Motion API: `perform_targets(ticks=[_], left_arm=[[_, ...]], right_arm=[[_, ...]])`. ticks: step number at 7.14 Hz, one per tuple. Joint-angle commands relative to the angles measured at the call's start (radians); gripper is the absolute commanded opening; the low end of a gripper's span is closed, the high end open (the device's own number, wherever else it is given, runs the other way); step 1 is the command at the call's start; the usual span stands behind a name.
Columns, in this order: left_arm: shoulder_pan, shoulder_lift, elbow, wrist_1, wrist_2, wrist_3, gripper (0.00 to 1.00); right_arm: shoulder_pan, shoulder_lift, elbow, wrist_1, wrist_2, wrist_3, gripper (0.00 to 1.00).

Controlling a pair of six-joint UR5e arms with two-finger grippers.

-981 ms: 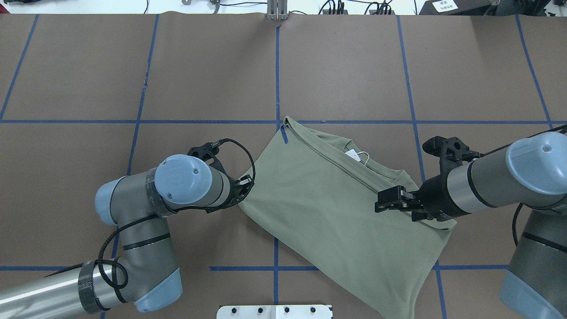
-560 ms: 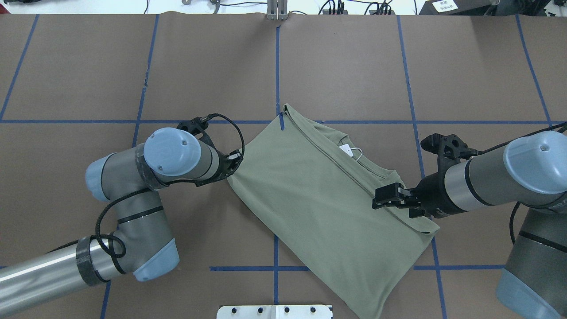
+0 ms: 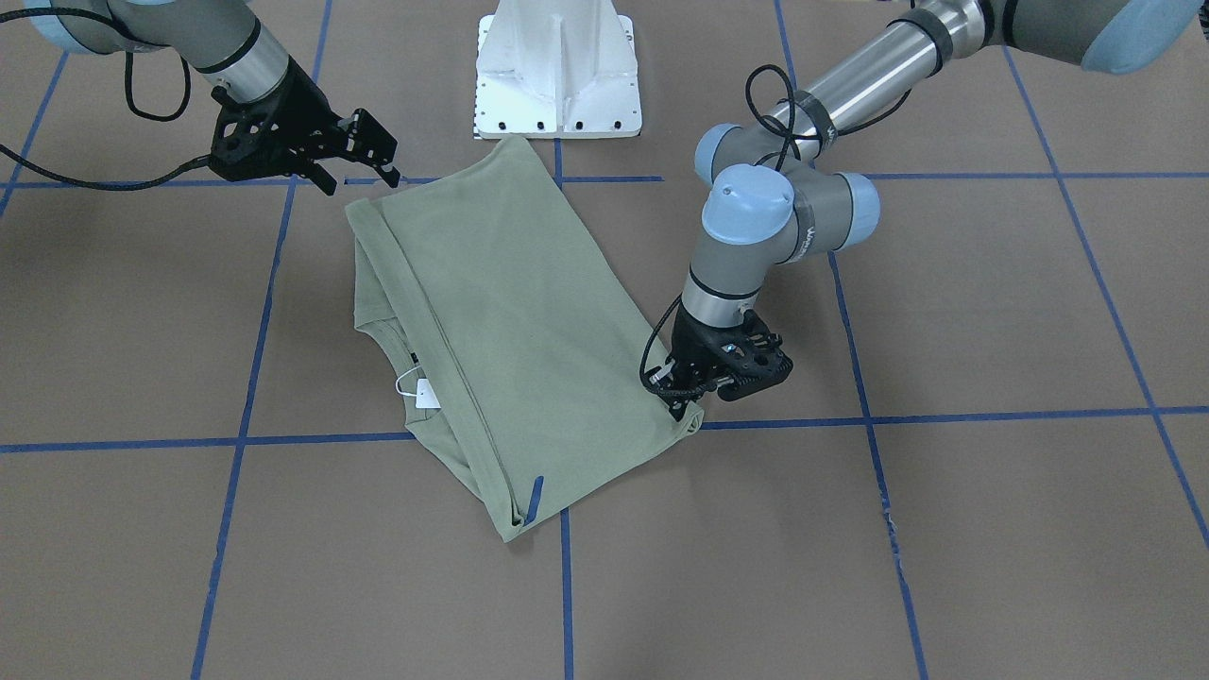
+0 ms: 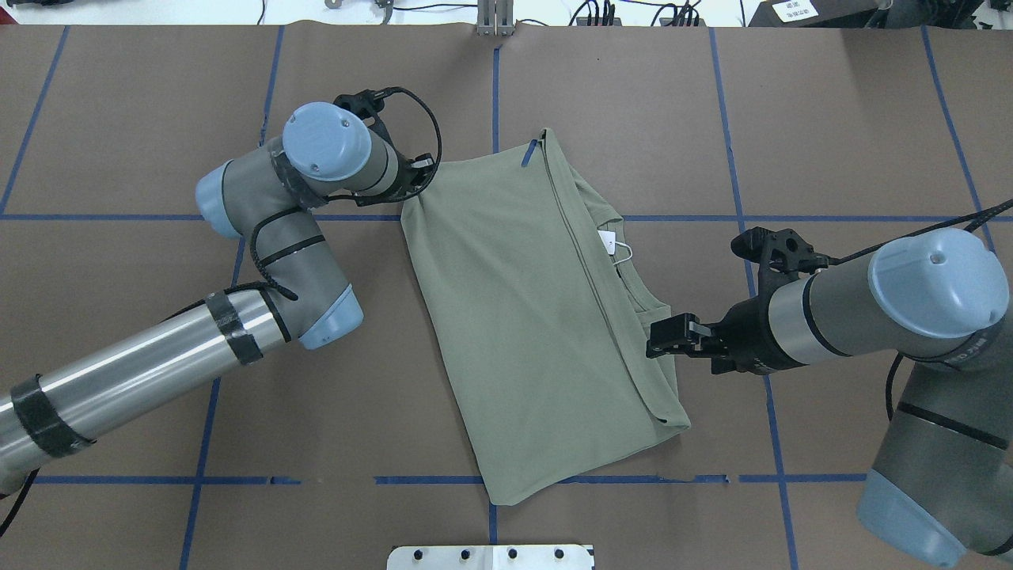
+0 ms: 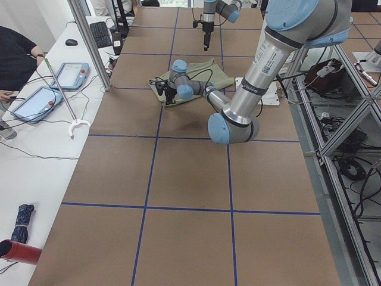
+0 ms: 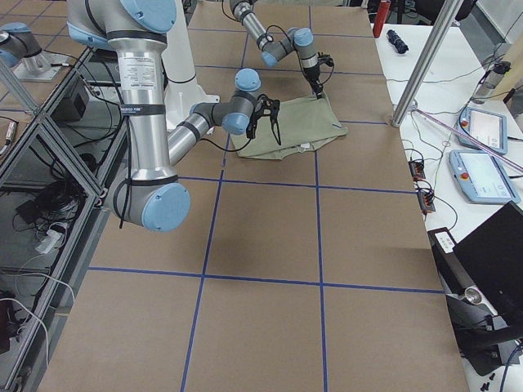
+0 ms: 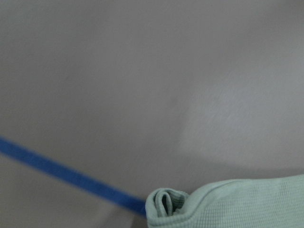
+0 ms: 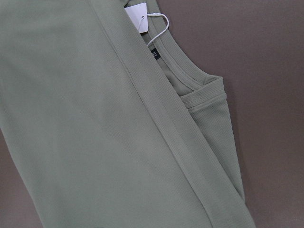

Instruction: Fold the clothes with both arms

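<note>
The shirt (image 3: 491, 312) lies near the base (image 3: 557, 76). 1 corner, far from the base, is pinched by the left gripper (image 3: 682, 406). The right gripper (image 4: 663, 342) is spread, so the layers may be dragged askew.

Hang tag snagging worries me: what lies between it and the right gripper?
Only the ribbed collar of the green shirt, with a little shoulder fabric, lies between the hang tag and the right gripper; the overhead view shows this.

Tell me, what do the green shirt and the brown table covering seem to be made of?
The shirt looks like soft matte knit, perhaps cotton: fine ribbed texture, limp folds. The table covering looks like matte brown paper or card: flat, without shine, straight cut far edge.
</note>
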Motion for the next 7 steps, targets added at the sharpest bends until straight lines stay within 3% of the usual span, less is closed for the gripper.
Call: perform_targets(ticks=[1, 4, 5, 6, 7], left_arm=[[-0.038, -0.098, 0.157, -0.109, 0.018, 0.105, 0.0], [-0.04, -0.23, 0.365, -0.244, 0.076, 0.127, 0.0], [-0.04, -0.231, 0.372, -0.248, 0.088, 0.127, 0.0], [-0.04, -0.231, 0.371, -0.264, 0.09, 0.127, 0.37], [-0.04, -0.231, 0.371, -0.304, 0.105, 0.148, 0.99]], right_arm=[[-0.001, 0.014, -0.011, -0.001, -0.004, 0.0, 1.0], [-0.002, 0.014, -0.011, 0.0, -0.016, 0.0, 1.0], [-0.002, 0.014, -0.01, -0.001, -0.016, 0.0, 1.0], [-0.002, 0.016, -0.01, -0.001, -0.016, 0.0, 1.0], [-0.001, 0.016, -0.011, -0.001, -0.021, 0.0, 1.0]])
